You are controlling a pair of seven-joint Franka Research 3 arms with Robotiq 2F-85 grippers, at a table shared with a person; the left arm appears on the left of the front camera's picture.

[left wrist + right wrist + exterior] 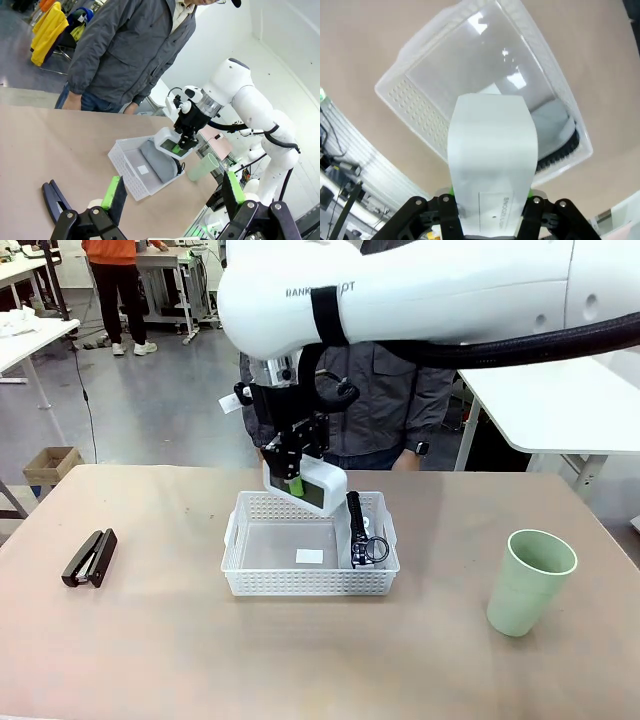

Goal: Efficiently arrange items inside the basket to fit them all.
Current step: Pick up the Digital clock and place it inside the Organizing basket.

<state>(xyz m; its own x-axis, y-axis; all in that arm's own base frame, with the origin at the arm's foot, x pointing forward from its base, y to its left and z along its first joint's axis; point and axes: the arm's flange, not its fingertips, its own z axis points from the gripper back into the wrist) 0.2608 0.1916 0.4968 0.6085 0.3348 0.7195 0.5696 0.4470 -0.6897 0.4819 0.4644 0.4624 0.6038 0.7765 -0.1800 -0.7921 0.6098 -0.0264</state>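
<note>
The right gripper is clamped on the box, which hangs over the far rim of the basket at the frame's centre. The grey zip case stands on its side along the basket's right wall, leaving the left part of the floor bare. The stapler lies at lower left on the table and the cup stands at lower right, both well apart from the basket. The left gripper hovers with its jaws wide apart and empty, near the stapler. If the box is set flat in the middle of the bare floor, it would likely leave too little room for the cup and stapler. If it comes down too close to the far rim, an edge could catch the wall and shove the light basket, or knock the case over. In the right wrist view the box covers the fingers, so how deep the grip is cannot be told. The case's far end sits behind the box. A small white patch on the basket floor is too small to identify.
</note>
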